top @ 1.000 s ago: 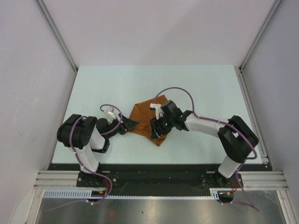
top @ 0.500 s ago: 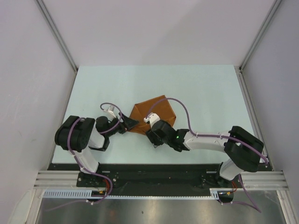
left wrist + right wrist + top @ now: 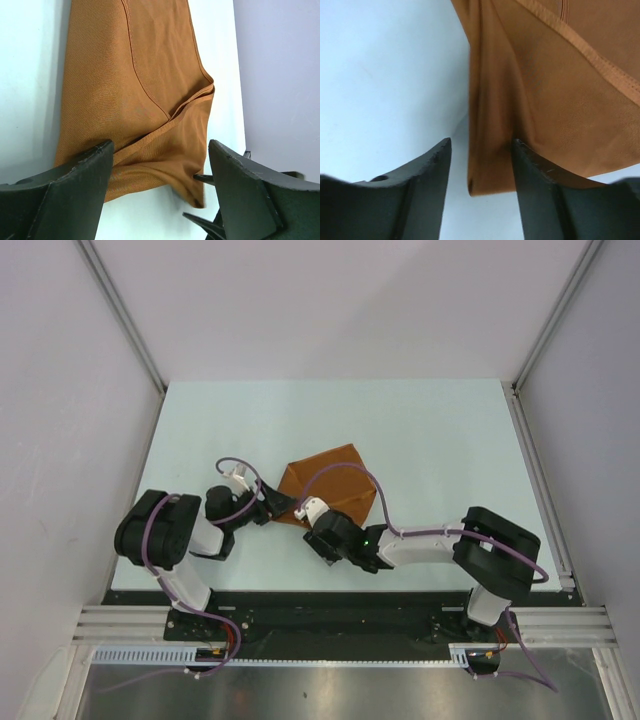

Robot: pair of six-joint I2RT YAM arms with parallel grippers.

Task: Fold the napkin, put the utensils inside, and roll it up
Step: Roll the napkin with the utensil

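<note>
Top external view puts the napkin (image 3: 330,485) near the middle of the pale table (image 3: 440,430), lying flat and folded over on itself. Both arms reach to its near-left edge.

The left gripper (image 3: 283,506) sits at the napkin's left corner. In the left wrist view its jaws stand wide apart, straddling a doubled hem and pinching nothing. The right gripper (image 3: 481,150) is spread too. A loose corner of cloth lies between its fingers, close against 1 of them but clear of the other.

The fabric looks light, soft and limp, so it will likely sag and may slide on the smooth tabletop. The stitched hem at a corner, taken through both layers, seems the surest hold.

No container shows, and the spoon appears in none of the 3 views.
</note>
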